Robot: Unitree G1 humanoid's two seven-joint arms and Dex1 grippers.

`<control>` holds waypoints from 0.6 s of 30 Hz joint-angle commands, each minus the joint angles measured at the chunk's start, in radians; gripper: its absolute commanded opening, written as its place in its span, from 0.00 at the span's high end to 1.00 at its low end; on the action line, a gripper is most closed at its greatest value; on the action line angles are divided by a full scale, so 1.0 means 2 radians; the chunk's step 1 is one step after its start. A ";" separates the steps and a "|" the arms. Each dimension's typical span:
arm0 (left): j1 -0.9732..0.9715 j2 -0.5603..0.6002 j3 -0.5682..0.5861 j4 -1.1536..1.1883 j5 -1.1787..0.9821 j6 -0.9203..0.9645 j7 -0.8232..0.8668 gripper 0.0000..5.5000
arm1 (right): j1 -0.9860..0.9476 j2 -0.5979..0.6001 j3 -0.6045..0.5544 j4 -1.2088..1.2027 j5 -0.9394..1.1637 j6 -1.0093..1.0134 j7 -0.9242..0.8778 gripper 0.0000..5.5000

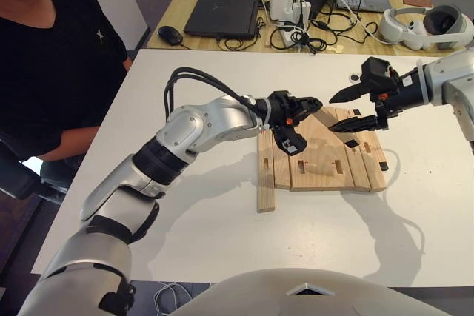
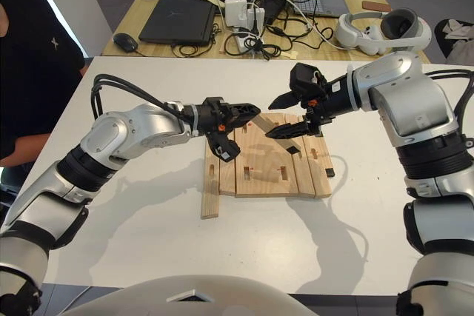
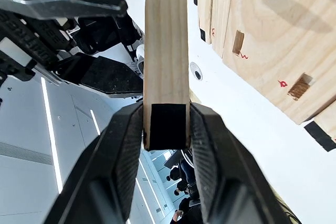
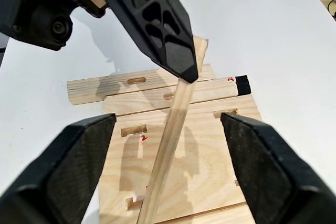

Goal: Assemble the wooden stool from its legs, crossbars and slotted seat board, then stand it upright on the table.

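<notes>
The left gripper (image 3: 165, 113) is clamped on one wooden bar (image 3: 165, 35), gripping it at its black-taped end. The bar's long axis runs from the gripper out over the seat board (image 1: 322, 157), its free end pointing toward the right gripper (image 4: 168, 121). The right gripper hangs above the seat board's far right part with its two fingers spread wide and nothing between the pads. The slotted seat board lies flat on the white surface (image 1: 185, 234). About four narrower flat pieces (image 1: 266, 175) lie against the board's sides, their long axes parallel; the seams are hard to count
</notes>
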 commanded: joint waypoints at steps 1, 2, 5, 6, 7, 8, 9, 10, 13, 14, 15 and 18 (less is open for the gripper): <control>-0.003 -0.006 0.003 -0.003 0.009 -0.006 -0.006 0.77 | 0.003 0.020 0.003 -0.005 -0.010 0.015 -0.009 0.37; -0.003 -0.007 0.002 -0.006 0.011 -0.006 -0.007 0.77 | 0.000 0.026 0.003 -0.003 -0.011 0.019 -0.013 0.41; 0.000 -0.011 0.000 -0.011 0.016 -0.009 -0.008 0.77 | -0.008 0.044 0.008 0.004 -0.021 0.024 -0.021 0.50; 0.000 -0.013 0.000 -0.012 0.018 -0.010 -0.009 0.77 | -0.011 0.049 0.010 0.007 -0.025 0.025 -0.023 0.53; 0.000 -0.014 -0.001 -0.013 0.021 -0.012 -0.008 0.77 | -0.013 0.052 0.012 0.009 -0.029 0.025 -0.024 0.56; -0.001 -0.015 -0.002 -0.014 0.022 -0.014 -0.008 0.77 | -0.016 0.055 0.015 0.012 -0.033 0.025 -0.024 0.59; -0.001 -0.016 -0.002 -0.015 0.023 -0.015 -0.009 0.77 | -0.017 0.057 0.016 0.014 -0.037 0.024 -0.023 0.62; -0.001 -0.017 -0.001 -0.015 0.024 -0.016 -0.009 0.77 | -0.019 0.058 0.018 0.016 -0.041 0.024 -0.021 0.64; 0.000 -0.015 0.000 -0.014 0.027 -0.019 -0.008 0.77 | -0.024 0.055 0.026 0.021 -0.053 0.020 -0.010 0.72; 0.001 -0.014 0.001 -0.013 0.028 -0.020 -0.008 0.77 | -0.026 0.054 0.028 0.023 -0.056 0.019 -0.005 0.74; 0.001 -0.013 0.001 -0.012 0.030 -0.021 -0.007 0.77 | -0.029 0.051 0.029 0.026 -0.059 0.017 0.002 0.78; 0.003 -0.011 0.002 -0.011 0.034 -0.023 -0.007 0.77 | -0.035 0.045 0.031 0.032 -0.066 0.012 0.020 0.87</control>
